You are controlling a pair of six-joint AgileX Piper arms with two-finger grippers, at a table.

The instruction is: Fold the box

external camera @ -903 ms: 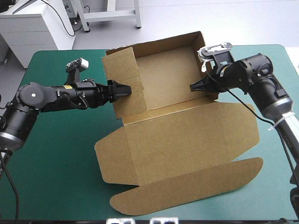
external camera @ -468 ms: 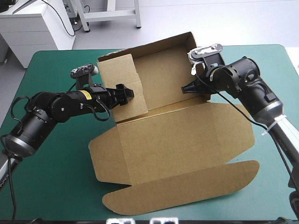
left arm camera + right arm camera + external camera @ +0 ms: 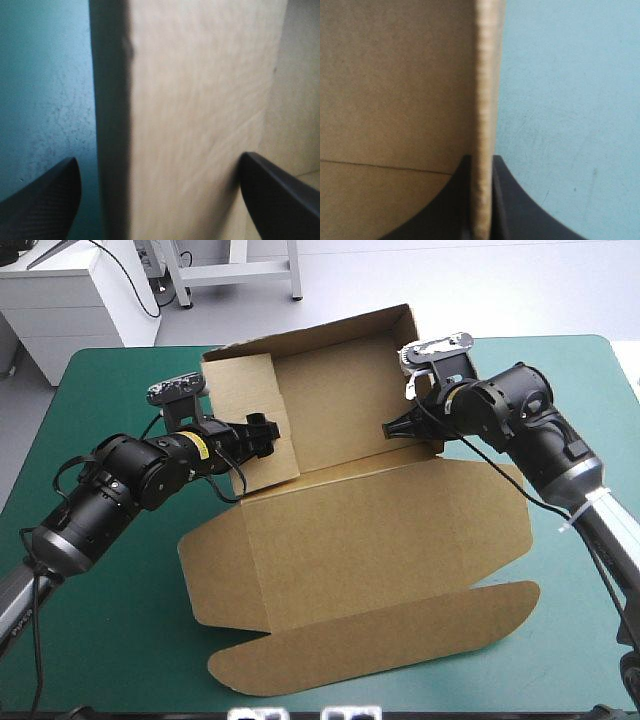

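High view shows the box (image 3: 335, 405) at the middle of the table (image 3: 110, 630), its far half raised into a rough tray. Its lid (image 3: 380, 540) lies flat on the teal-green cover toward the near edge, the rounded front flap outermost. The arms come at it from opposite sides, one to each side wall, which I take as the way to stand both walls up together with the far wall between them. The left hand (image 3: 266, 433) sits at the near end of the left wall (image 3: 240, 390). In the left wrist view its black fingers (image 3: 45, 200) stand wide apart with the wall running between them and neither visibly pressing the board, so it straddles rather than grips. That placing probably lets it steady or nudge the wall, whose top panel folds inward over the tray. The right hand (image 3: 392, 429) is at the near end of the right wall (image 3: 485, 75). In the right wrist view its fingers all but meet, the corrugated edge of the board pinched between them, the box's inside to one side and bare cover to the other. Such a firm pinch would hold that wall upright and likely keep the whole sheet from sliding while the other arm works; the walls do not yet look tucked
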